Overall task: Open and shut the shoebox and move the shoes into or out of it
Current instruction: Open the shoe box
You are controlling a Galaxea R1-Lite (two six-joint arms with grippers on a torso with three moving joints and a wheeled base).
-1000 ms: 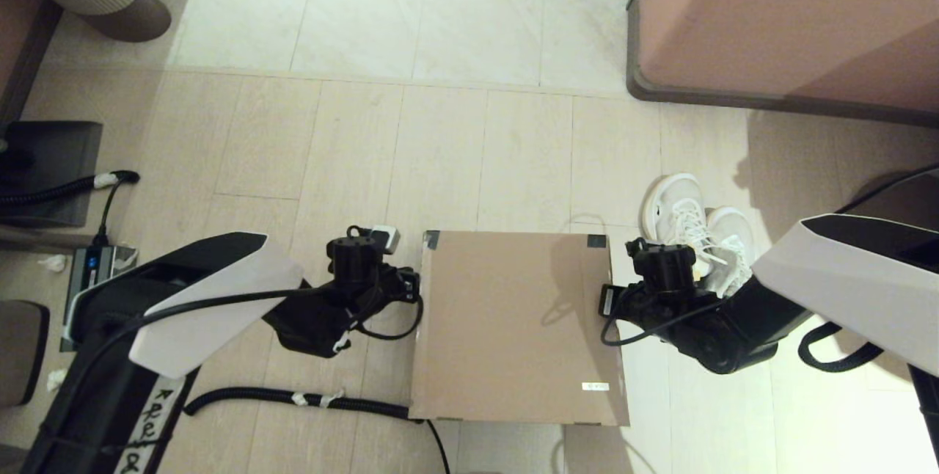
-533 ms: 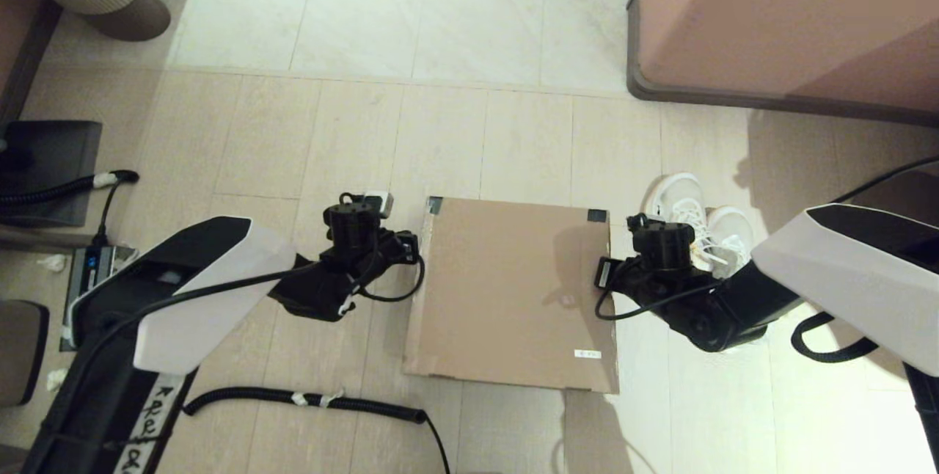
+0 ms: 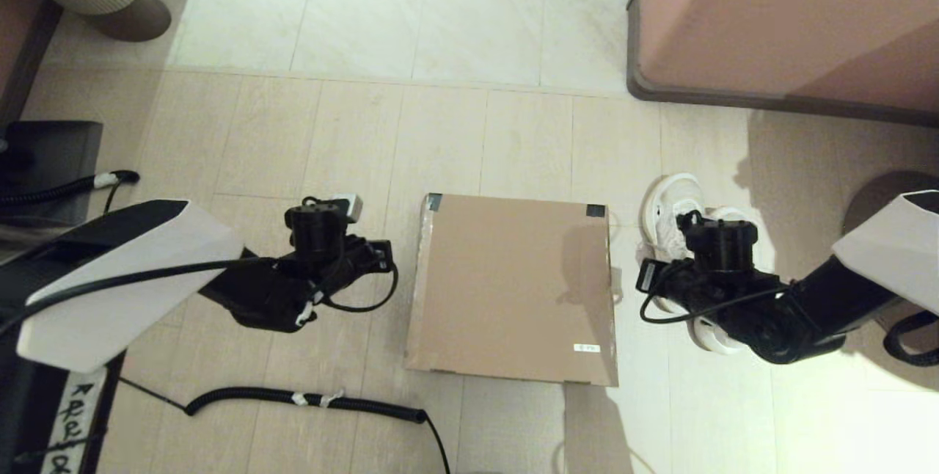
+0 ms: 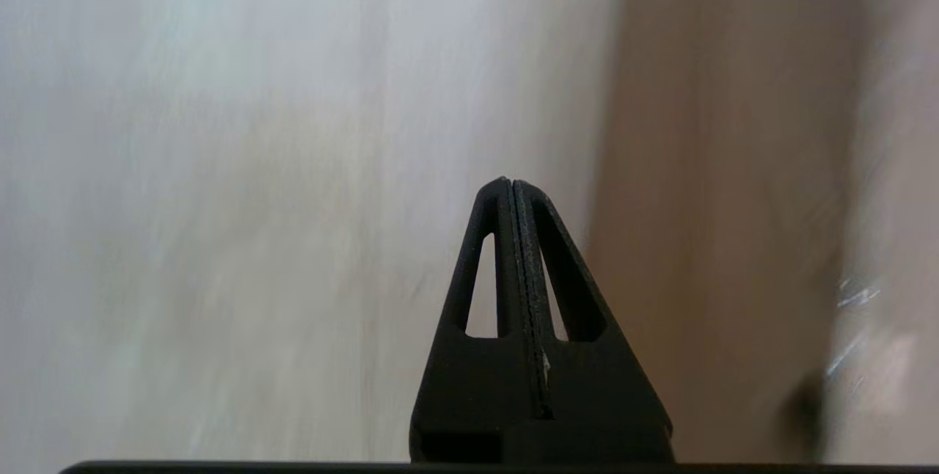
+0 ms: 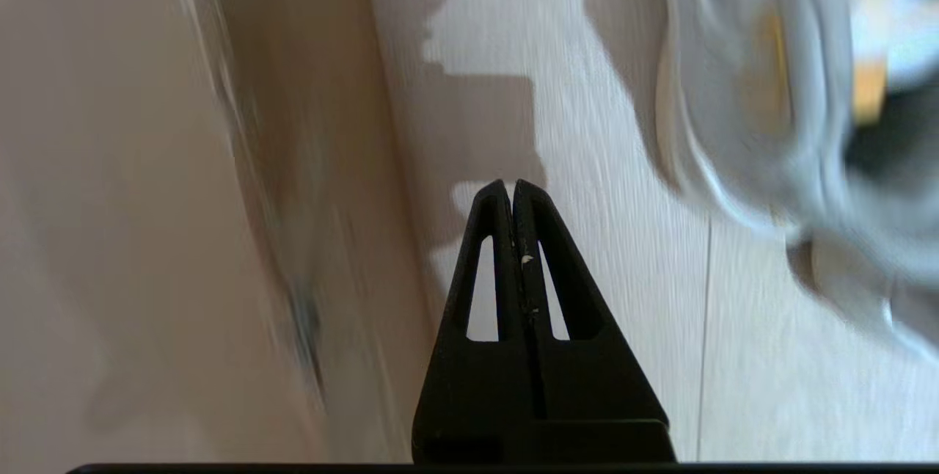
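A brown cardboard shoebox (image 3: 511, 288) sits on the pale wood-look floor (image 3: 455, 136), centred in front of the robot. Its lid is shut flat, so the inside cannot be seen. Black tape marks the two far lid corners, and a small white sticker (image 3: 587, 348) lies near the near right corner.

The left gripper (image 4: 511, 188) hangs just off the box's left side, not touching it, with its jaws pressed together and holding nothing. The right gripper (image 5: 510, 186) hangs off the box's right side, also apart from it, jaws pressed together and empty.

The shoes (image 3: 678, 213), a pair of white lace-up sneakers, stand on the floor just right of the box, outside it. The right arm covers most of them, so only the toes and part of a sole show.

Bare floor stretches beyond the far edge of the box. A large pinkish-brown furniture block (image 3: 785, 19) fills the far right corner. A black coiled cable (image 3: 308, 400) lies on the floor near the box's near left corner. Both wrist views are streaked, and the box and shoes there are only smears.
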